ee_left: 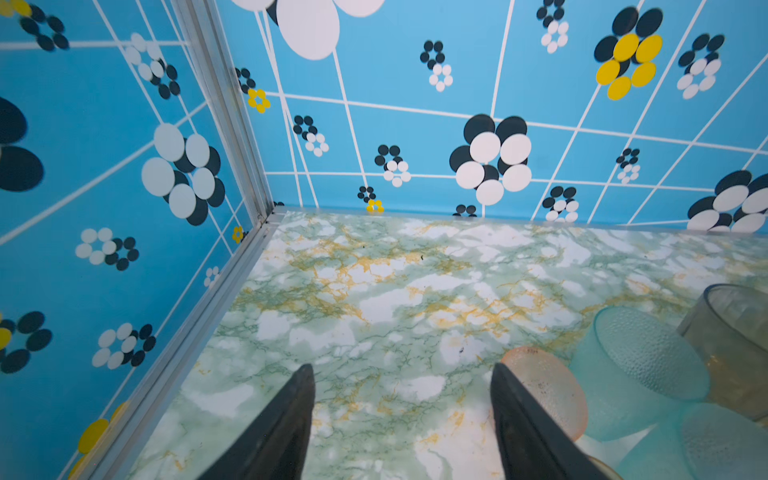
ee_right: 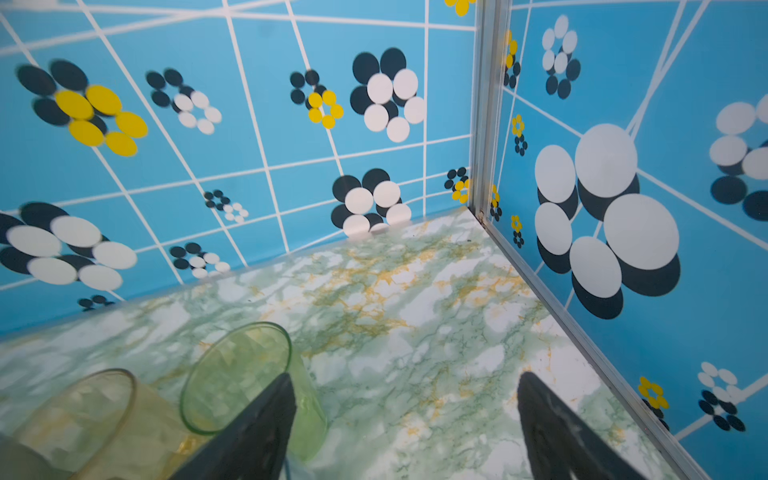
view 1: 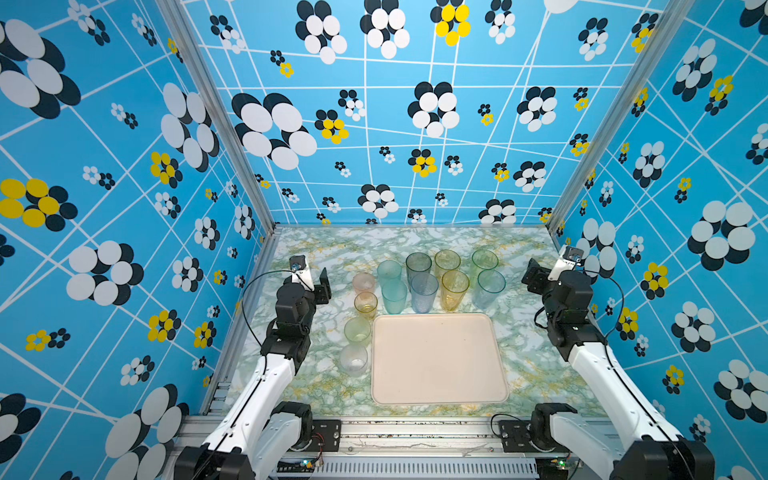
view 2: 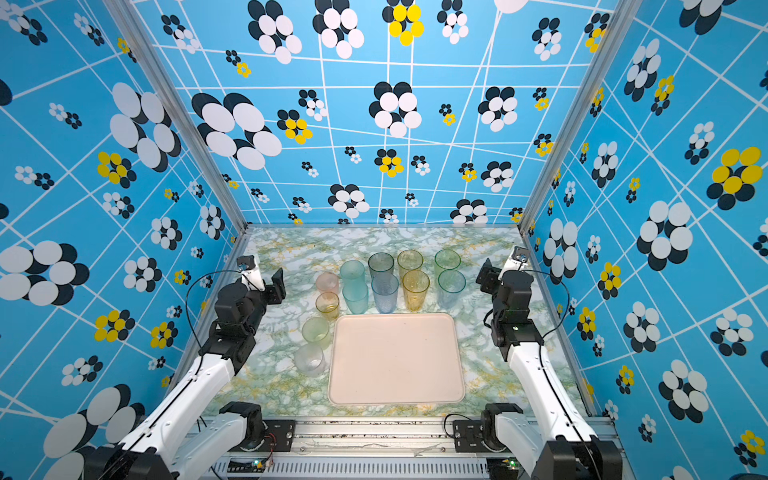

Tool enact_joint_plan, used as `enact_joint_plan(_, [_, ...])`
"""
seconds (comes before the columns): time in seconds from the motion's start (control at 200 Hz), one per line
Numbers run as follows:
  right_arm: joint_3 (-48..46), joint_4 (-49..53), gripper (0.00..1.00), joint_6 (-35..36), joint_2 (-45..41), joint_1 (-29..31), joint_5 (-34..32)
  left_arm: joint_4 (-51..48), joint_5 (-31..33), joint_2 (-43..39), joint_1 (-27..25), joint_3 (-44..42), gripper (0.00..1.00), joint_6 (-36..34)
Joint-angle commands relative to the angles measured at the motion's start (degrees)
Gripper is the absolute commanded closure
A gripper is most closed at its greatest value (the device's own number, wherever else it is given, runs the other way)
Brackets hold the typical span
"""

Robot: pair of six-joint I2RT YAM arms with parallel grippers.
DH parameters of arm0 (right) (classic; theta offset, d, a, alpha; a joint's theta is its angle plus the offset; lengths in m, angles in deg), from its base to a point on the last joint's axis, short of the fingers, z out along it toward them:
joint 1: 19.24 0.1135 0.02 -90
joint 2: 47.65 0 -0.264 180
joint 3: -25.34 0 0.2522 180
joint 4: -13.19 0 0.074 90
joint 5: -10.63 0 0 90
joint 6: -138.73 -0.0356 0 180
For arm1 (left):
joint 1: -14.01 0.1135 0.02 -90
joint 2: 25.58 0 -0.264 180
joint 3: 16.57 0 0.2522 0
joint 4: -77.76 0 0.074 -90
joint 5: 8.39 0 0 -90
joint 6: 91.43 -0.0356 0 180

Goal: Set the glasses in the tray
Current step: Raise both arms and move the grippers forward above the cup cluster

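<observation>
The tumblers [view 1: 424, 286] in the middle of both top views look like translucent tinted plastic. The teal glass [ee_left: 648, 361] and the pink glass [ee_left: 548, 395] at the lower right of the left wrist view have a finely pebbled, frosted skin, while the green glass [ee_right: 245, 374] at the lower left of the right wrist view is faceted and shinier. The tray [view 1: 436, 361] is smooth, matt cream plastic on a table top [view 1: 316, 245] of marble-print film with a slight sheen; bare aluminium rails [view 1: 415, 428] edge the bottom, the walls [view 1: 124, 137] are smooth printed sheet, and the arm links [view 1: 270, 374] are glossy white.
</observation>
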Motion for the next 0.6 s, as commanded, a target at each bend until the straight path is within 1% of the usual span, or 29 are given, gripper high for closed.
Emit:
enact_joint_plan(0.0, [7.7, 21.4, 0.16, -6.0, -0.7, -0.2, 7.8, -12.2, 2.1, -0.7, -1.0, 5.8, 0.36, 2.2])
enact_joint_plan(0.075, [12.6, 28.0, 0.21, -8.6, 0.6, -0.1, 12.5, -14.9, 1.4, 0.9, -2.0, 8.8, 0.42, 2.5])
enact_joint_plan(0.16, [15.5, 32.3, 0.24, -9.8, 1.6, 1.0, 13.9, -16.5, -1.4, 3.5, -2.9, 11.1, 0.44, 4.2])
enact_joint_plan(0.26, [17.5, 34.7, 0.25, -9.8, 1.8, 2.9, 12.4, -18.3, -1.5, 6.2, -5.4, 13.3, 0.45, 4.0])
enact_joint_plan(0.37, [18.8, 36.8, 0.25, -9.4, 2.6, 3.8, 10.3, -20.7, 1.0, 7.7, -7.7, 15.4, 0.45, 2.6])
enact_joint_plan(0.465, [20.7, 38.3, 0.26, -9.3, 6.0, 4.8, 10.8, -21.6, 1.2, 8.0, -7.9, 16.1, 0.45, 2.7])
enact_joint_plan(0.53, [22.4, 39.7, 0.27, -8.8, 9.3, 5.6, 9.7, -22.4, 1.0, 8.2, -7.9, 16.8, 0.45, 2.6])
enact_joint_plan(0.55, [23.1, 40.2, 0.27, -8.6, 10.3, 7.8, 9.1, -22.8, 1.1, 8.3, -7.9, 17.0, 0.45, 2.6])
enact_joint_plan(0.595, [24.4, 41.3, 0.27, -8.1, 12.7, 8.9, 8.0, -23.8, 1.1, 8.5, -7.9, 17.5, 0.45, 2.4])
